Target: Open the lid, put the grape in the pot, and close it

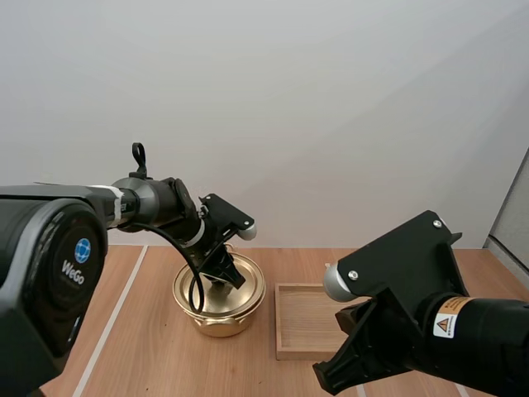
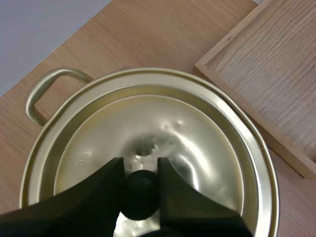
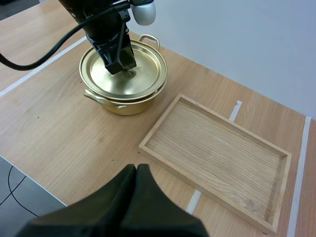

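A gold pot (image 1: 220, 319) stands on the wooden table with its gold lid (image 1: 242, 284) on it. My left gripper (image 2: 140, 167) reaches down onto the lid (image 2: 197, 148), and its two fingers pinch the black knob (image 2: 140, 196) from both sides. The right wrist view shows that gripper over the lid's middle (image 3: 144, 74) and the pot (image 3: 123, 106) beneath. My right gripper (image 3: 137, 170) hangs above the table's near edge, short of the tray, with its fingers lying together as one dark wedge. My right arm (image 1: 430, 318) is at the near right.
A wooden tray (image 1: 304, 318) (image 3: 217, 148) lies just right of the pot, one corner (image 2: 276, 74) close to the pot's rim. The pot's loop handle (image 2: 44, 89) sticks out on the far side. White tape lines (image 1: 111, 327) cross the table.
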